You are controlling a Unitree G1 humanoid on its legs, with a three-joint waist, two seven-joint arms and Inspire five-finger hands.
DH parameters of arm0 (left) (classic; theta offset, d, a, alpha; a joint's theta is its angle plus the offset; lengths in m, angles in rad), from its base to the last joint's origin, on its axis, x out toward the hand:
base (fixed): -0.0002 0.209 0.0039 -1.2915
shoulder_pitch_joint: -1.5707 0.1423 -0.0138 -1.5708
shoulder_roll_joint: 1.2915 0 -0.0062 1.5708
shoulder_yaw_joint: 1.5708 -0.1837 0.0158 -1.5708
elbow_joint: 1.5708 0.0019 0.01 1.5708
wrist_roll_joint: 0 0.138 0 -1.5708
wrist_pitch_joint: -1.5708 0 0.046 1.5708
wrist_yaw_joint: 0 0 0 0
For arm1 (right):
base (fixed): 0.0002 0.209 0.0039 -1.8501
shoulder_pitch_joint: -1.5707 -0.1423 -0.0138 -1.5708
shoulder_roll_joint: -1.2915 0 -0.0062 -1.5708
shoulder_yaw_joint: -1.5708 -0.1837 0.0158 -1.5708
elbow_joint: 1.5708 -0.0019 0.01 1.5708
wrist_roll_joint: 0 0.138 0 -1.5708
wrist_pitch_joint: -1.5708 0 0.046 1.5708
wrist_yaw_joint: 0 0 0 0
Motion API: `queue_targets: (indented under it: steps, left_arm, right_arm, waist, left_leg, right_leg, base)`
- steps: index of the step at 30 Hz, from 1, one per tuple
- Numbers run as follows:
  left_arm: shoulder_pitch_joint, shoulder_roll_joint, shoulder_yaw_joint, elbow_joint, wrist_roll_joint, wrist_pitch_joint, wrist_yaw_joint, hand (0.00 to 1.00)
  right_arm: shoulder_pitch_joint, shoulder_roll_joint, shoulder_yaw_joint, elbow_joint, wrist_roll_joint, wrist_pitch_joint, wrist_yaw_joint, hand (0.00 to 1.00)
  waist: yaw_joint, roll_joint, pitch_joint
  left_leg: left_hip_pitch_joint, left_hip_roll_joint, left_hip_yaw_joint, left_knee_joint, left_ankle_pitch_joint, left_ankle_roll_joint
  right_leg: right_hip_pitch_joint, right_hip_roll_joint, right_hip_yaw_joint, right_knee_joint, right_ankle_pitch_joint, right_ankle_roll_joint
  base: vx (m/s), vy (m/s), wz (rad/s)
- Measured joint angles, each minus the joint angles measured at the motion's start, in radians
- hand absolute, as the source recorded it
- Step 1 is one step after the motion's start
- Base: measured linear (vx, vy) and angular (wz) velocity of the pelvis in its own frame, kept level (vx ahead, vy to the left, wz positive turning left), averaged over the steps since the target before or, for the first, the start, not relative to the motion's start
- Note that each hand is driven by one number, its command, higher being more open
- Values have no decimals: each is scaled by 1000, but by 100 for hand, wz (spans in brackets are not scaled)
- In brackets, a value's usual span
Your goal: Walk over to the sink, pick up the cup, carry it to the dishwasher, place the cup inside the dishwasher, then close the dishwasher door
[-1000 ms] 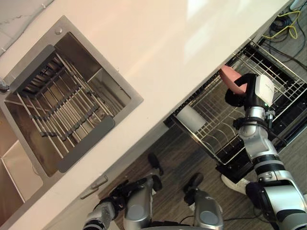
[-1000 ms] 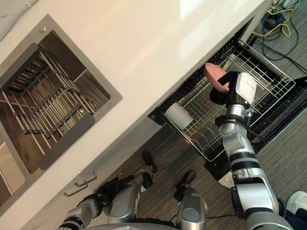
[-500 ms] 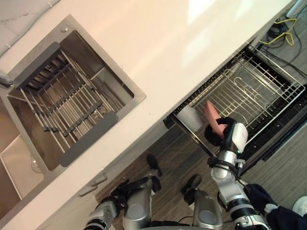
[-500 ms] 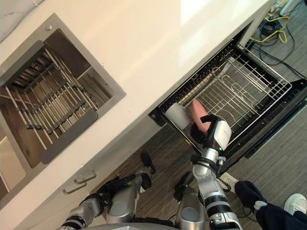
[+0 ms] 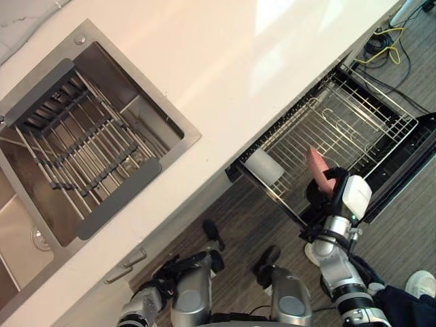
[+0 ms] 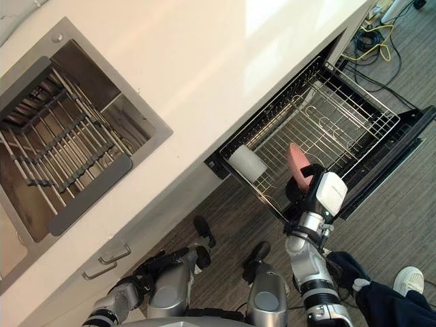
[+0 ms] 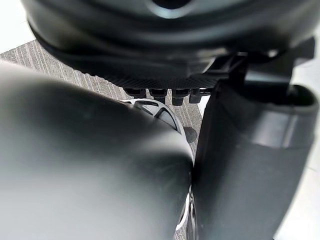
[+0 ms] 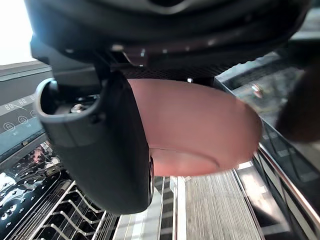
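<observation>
Two steps look done, three to go, by my read. Far left, the sink sits in the pale counter with its wire grid inside. Near bottom left, the left hand hangs low and idle; its own wrist view is crowded by dark bulk, so I can't tell how its fingers sit. Moving right, a white cylinder lies at the left near corner of the pulled-out dishwasher rack. Then the action: the right hand has its thumb wrapped round the pink plate, holding it tilted over the rack's near edge, not set down yet. Placing, letting go and shutting the open dishwasher door remain. What sits under the plate is hidden by the hand. Near right, a person's white shoe is cut off by the edge.
</observation>
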State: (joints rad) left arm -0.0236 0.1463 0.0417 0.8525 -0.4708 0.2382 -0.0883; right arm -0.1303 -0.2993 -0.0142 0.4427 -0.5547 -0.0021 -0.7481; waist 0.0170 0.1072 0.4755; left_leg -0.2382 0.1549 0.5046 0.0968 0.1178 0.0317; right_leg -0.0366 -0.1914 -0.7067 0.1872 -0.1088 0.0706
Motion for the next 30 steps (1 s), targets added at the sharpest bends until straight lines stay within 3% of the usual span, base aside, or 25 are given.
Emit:
queue_targets:
  steps: [1,8,17,21,25,30]
  left_arm:
    - [0,2,0,-1,0,2,0,100]
    - [6,28,0,-29,0,22,-3,100]
    - [12,29,1,-34,0,25,-3,100]
    - [24,29,13,-42,1,27,-2,100]
    - [66,27,40,-64,5,29,-1,100]
    - [88,20,81,-63,48,45,11,100]
  right_arm:
    - [-8,-10,0,1,0,2,0,100]
    - [-71,-95,-4,47,24,52,45,100]
    - [-91,-85,-4,56,122,54,132,100]
    - [-53,-43,-16,11,143,11,159,100]
    - [29,23,-59,-96,223,-53,162,100]
    - [143,116,-275,-279,342,-164,129,100]
  waist:
    - [1,-2,-1]
    - [11,-21,-1]
    - [16,-22,-2]
    - [16,-24,-3]
    - [14,-47,-24]
    - [-16,-91,-61]
  left_leg:
    - [-1,0,-1,0,0,0]
    - [-16,-1,-11,1,0,0]
    - [0,-1,-13,-2,0,0]
    - [21,-3,-8,-16,4,-3]
    - [55,-11,6,-43,8,-8]
    - [103,-21,28,-63,7,-11]
  right_leg:
    - [0,0,-1,-1,0,0]
    - [5,13,-13,-33,15,2]
    - [22,15,-14,-39,15,2]
    - [37,17,-12,-45,15,3]
    - [58,18,-3,-62,18,7]
    - [96,18,11,-86,23,16]
  base:
    - [21,24,7]
    - [24,29,3]
    - [16,44,0]
    - [14,45,-3]
    - [36,30,-6]
    - [49,31,-9]
